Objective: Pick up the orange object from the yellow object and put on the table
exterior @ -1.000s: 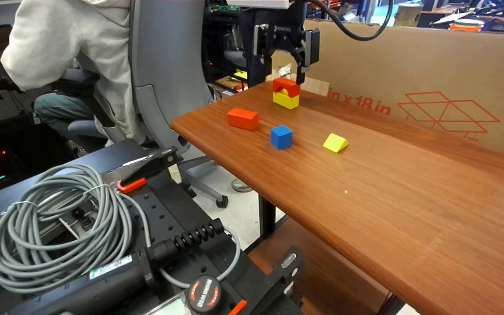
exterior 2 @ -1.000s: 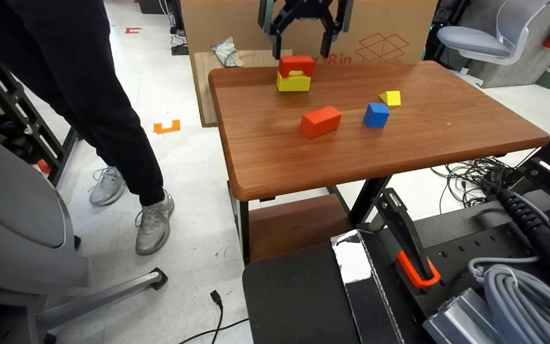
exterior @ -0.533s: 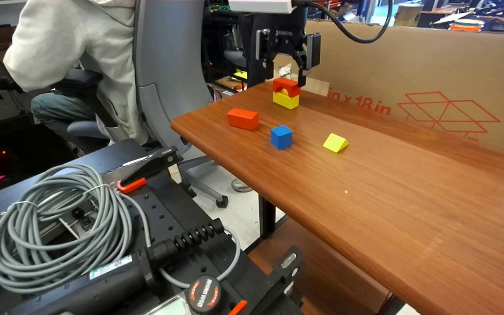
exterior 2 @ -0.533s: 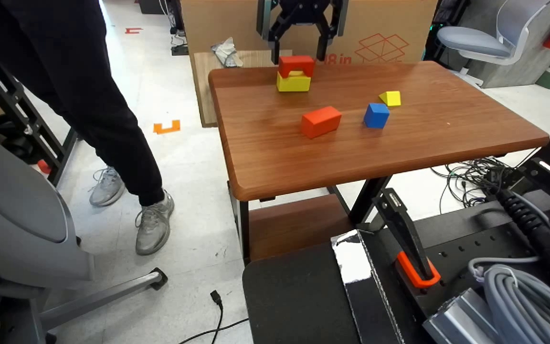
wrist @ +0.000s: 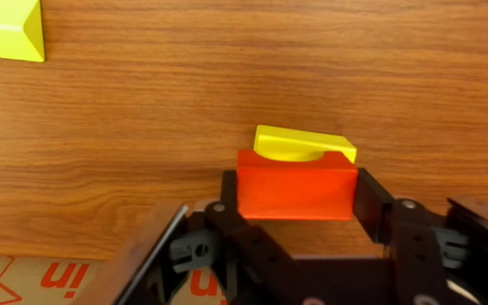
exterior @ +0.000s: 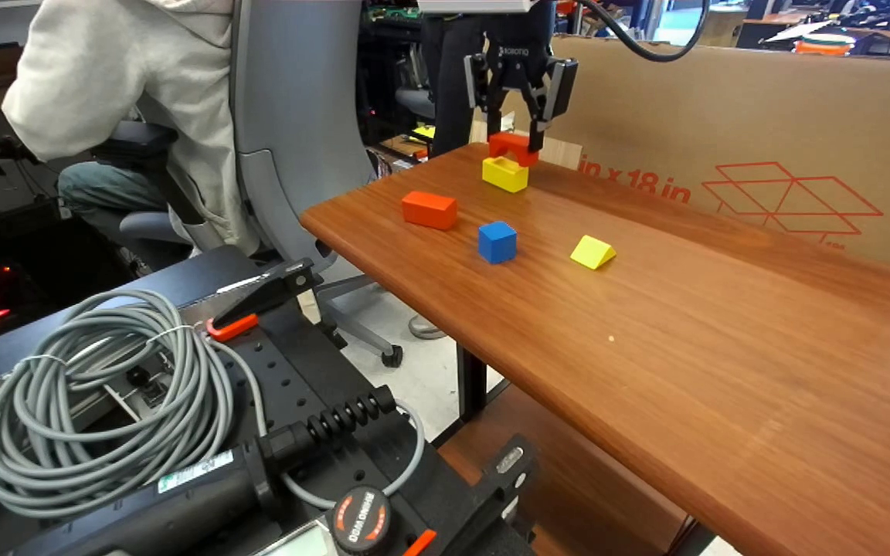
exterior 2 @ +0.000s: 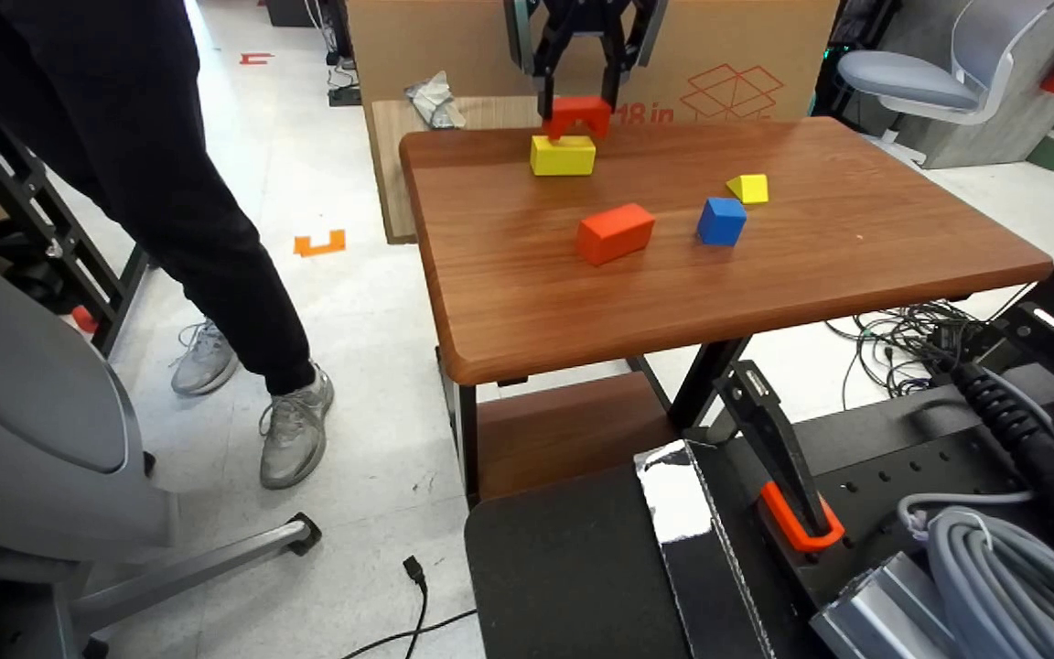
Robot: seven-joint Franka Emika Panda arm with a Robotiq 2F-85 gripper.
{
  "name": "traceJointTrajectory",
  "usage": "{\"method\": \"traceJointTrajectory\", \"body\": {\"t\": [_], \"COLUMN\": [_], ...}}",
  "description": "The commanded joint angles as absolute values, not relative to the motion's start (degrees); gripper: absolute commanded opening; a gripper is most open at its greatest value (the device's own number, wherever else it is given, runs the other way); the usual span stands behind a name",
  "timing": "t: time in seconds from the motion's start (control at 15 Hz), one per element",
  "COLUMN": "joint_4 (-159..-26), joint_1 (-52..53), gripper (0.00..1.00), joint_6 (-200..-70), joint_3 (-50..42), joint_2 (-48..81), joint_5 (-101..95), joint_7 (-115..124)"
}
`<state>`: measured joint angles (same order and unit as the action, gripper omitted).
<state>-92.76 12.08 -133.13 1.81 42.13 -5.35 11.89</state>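
Pincer (wrist: 298, 192) has the orange arch (exterior 2: 580, 111) squeezed at both ends; swing it sideways this low and its underside could clip the yellow block (exterior 2: 563, 157).

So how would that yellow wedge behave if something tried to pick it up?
The yellow wedge could slip if squeezed across its sloping sides. It probably won't roll, since it seems to sit on a flat face on the table. Its crisp edges suggest it's stiff.
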Motion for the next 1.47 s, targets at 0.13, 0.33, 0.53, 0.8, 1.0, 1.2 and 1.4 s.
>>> {"method": "traceJointTrajectory", "body": {"t": [0.13, 0.33, 0.53, 0.8, 1.0, 1.2, 1.4], "joint_4": [-94.3, -95.2, -94.8, -94.0, -93.7, -93.1, -92.5], "joint_1": [9.3, 7.0, 4.2, 1.3, 0.9, 1.4, 1.7], "gripper": [0.41, 0.41, 0.41, 0.41, 0.41, 0.41, 0.41], "joint_6": [-130.3, -131.3, -131.5, -131.0, -131.3, -130.9, -130.7], "joint_3": [0.6, -0.7, -1.7, -1.5, -1.2, -1.0, -0.7], "joint_2": [38.7, 38.0, 39.1, 41.1, 42.9, 44.6, 45.7], "joint_5": [-5.1, -5.3, -5.0, -4.6, -5.0, -5.0, -4.9], "joint_7": [9.5, 8.2, 6.5, 3.6, 1.8, 1.4, 1.3]}}
